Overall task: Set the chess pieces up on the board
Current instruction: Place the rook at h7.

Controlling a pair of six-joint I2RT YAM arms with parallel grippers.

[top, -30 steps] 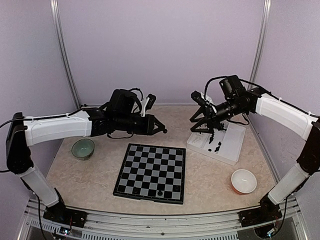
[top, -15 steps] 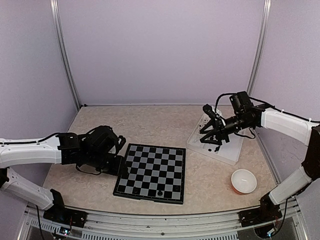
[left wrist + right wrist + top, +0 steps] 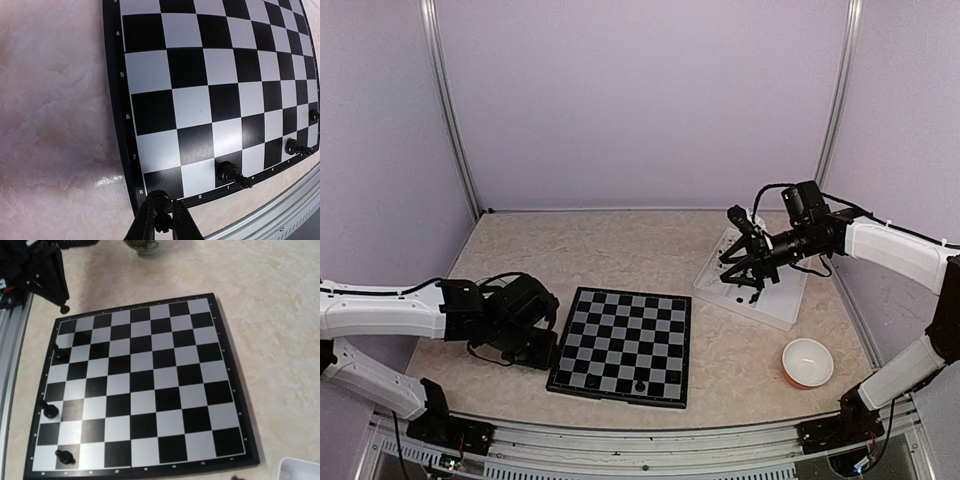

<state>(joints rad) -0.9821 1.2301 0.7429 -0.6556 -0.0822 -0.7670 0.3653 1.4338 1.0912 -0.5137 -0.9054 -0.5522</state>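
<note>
Pale lilac walls are closing in the cell behind the board, and a beige marbled table is carrying everything. Its top is looking glossy, throwing back a patch of light just off the board's corner in the left wrist view, so a dropped piece would probably be skidding rather than stopping. The board is lying flat near the table's front rail. A white tray is sitting beyond the board's far right corner, and an orange bowl is resting well apart on the board's right.

The right gripper is hovering over that tray with its fingers standing apart; whether anything is between them is too small to tell. The left gripper is hanging low at the board's near left corner, its fingers pressed together on a small black piece.

Three black pieces are already standing in the board's nearest row, and the pinched one, I judge, is heading for the dark corner square of that row. It is sitting over the border just now. A clean placement is asking for this: carrying it inward until it is hanging over the square's middle, keeping it upright, lowering until the base is touching, then parting the fingers only a little and rising straight up — no sideways drag towards the nearest standing piece.
</note>
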